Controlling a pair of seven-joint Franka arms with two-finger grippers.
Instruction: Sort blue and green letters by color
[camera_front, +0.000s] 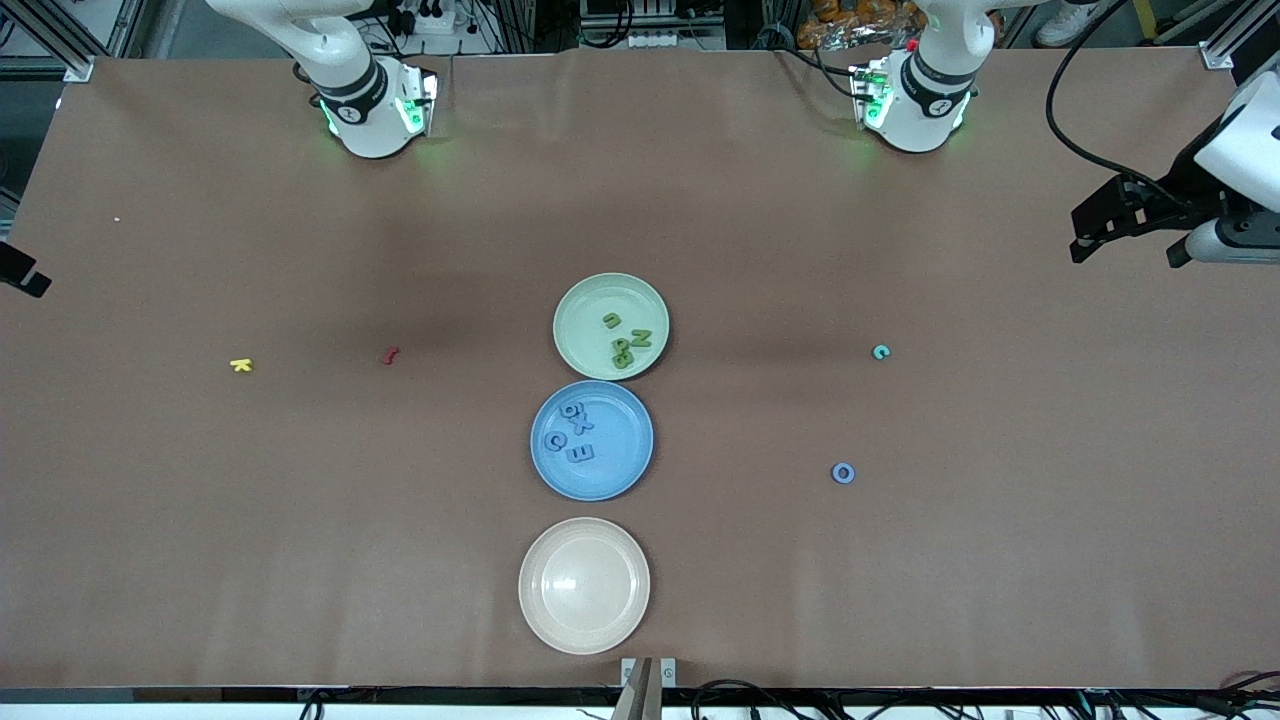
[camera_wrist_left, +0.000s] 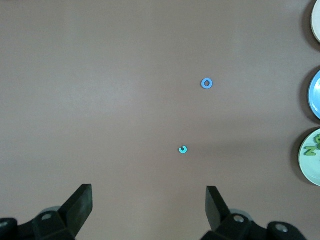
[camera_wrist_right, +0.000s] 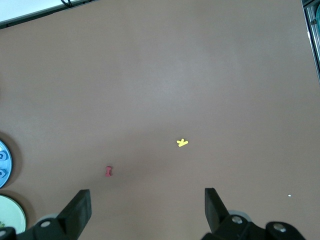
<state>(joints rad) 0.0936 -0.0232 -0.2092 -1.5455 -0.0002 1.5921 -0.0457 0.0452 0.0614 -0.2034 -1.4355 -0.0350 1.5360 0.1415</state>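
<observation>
Blue O (camera_front: 843, 473) lies on table, apart from blue plate (camera_front: 625, 470).

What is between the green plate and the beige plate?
The blue plate, holding blue letters, sits between the green plate and the beige plate, in the front view.

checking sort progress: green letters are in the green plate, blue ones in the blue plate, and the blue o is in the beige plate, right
Not quite. The front view shows the blue O lying on the bare table toward the left arm's end, not in the beige plate, which holds nothing. The rest is right.
</observation>
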